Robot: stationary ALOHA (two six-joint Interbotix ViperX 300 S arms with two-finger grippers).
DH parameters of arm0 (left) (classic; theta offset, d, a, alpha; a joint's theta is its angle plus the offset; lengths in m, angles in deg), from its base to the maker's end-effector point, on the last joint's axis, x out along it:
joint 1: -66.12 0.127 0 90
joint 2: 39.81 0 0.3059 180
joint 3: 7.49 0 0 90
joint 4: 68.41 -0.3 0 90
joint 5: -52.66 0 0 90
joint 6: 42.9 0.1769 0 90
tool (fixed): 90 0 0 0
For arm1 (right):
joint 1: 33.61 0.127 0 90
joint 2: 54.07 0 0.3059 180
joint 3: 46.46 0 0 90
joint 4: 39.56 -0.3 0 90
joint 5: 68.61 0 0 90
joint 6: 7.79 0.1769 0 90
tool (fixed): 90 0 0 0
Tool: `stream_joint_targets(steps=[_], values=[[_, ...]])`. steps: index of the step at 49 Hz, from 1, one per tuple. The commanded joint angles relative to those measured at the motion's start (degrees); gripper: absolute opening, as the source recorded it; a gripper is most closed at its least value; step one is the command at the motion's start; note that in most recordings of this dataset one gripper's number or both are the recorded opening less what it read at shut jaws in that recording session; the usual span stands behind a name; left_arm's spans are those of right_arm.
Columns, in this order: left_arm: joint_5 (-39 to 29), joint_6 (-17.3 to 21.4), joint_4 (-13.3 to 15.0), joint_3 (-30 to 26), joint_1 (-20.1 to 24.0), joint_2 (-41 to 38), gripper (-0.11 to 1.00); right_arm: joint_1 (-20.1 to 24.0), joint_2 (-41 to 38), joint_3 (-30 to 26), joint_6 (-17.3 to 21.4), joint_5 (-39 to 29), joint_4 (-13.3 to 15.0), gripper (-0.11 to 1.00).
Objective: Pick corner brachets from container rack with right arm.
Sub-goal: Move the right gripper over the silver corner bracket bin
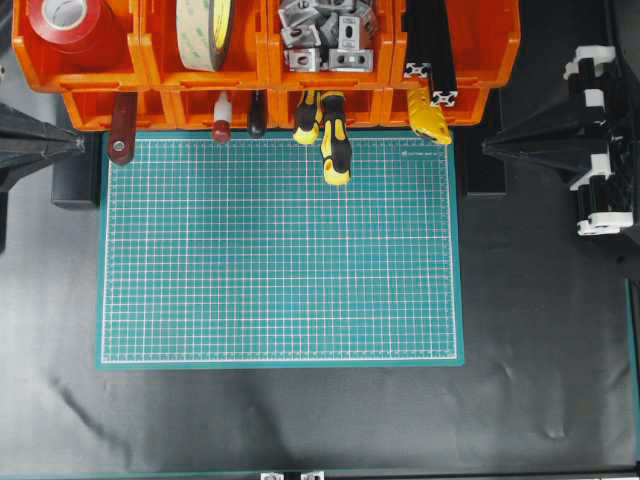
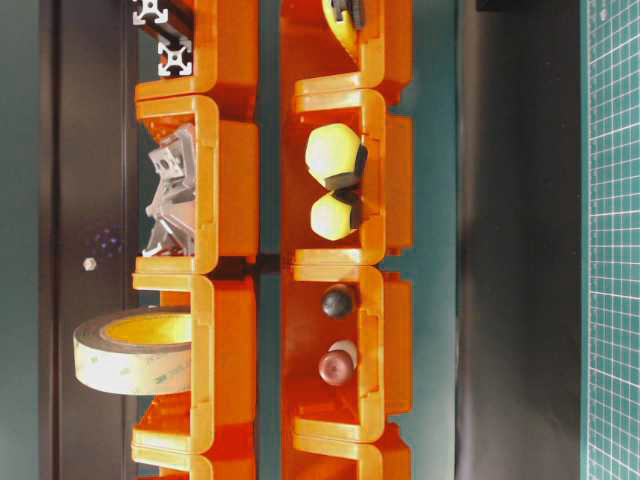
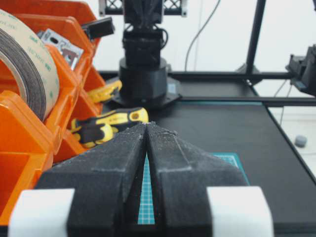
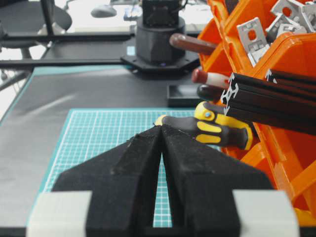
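The corner brachets (image 1: pixel 325 35) are a heap of silver-grey angle pieces in the third upper bin of the orange container rack (image 1: pixel 150 60) along the far edge. They also show in the table-level view (image 2: pixel 170 195) and at the top right of the right wrist view (image 4: pixel 254 32). My right gripper (image 1: pixel 487 147) rests at the right side of the mat, well to the right of and below that bin. Its jaws are shut with the tips touching (image 4: pixel 162 127) and nothing between them. My left gripper (image 1: pixel 82 145) sits at the left, also shut and empty (image 3: pixel 147 123).
A red tape roll (image 1: pixel 65 20), a wide tape roll (image 1: pixel 205 30) and black aluminium profiles (image 1: pixel 430 40) fill the other upper bins. Yellow-black screwdriver handles (image 1: pixel 335 150) stick out of the lower row over the green gridded mat (image 1: pixel 280 250).
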Motion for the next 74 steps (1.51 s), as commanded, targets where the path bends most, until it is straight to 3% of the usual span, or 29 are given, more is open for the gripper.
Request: stream_joint_targets(steps=[1, 5, 12, 21, 30, 36, 46, 57, 74], values=[[-2.4, -0.9, -2.1, -1.8, -0.1, -1.0, 0.06, -0.3, -0.7, -0.5, 0.8, 0.4, -0.4, 0.02], [-6.9, -1.6, -2.2, -3.7, -0.3, -1.1, 0.04, 0.2, -0.4, -1.5, 2.3, -1.9, -2.0, 0.01], [-14.0, -2.3, -2.1, -6.9, -0.4, -0.4, 0.01, 1.0, -0.2, -6.6, 7.5, -14.8, -2.7, 0.01], [-18.1, -2.4, -2.1, -8.8, -0.4, 1.9, 0.01, 2.5, -0.8, -16.5, 8.0, -30.5, -2.1, 0.01], [-19.2, -2.5, -2.2, -8.9, -0.8, 2.7, 0.01, 4.8, -4.0, -26.9, 8.1, -42.9, 0.3, 0.01], [-19.3, -3.0, -2.1, -8.9, -1.0, 2.6, 0.01, 8.3, -8.5, -34.5, 8.2, -51.2, 3.3, 0.01], [-19.7, -4.7, -2.2, -8.8, -0.9, 2.8, 0.01, 12.6, -14.9, -43.7, 8.4, -60.6, 11.1, 0.01], [-20.5, -4.7, -2.2, -8.9, -0.9, 2.8, 0.01, 12.8, -23.6, -53.5, 9.1, -69.9, 17.0, 0.01], [-20.6, -4.7, -2.2, -8.9, -0.9, 3.0, 0.01, 9.0, -38.4, -76.6, 8.8, -90.8, 17.8, 0.01]])
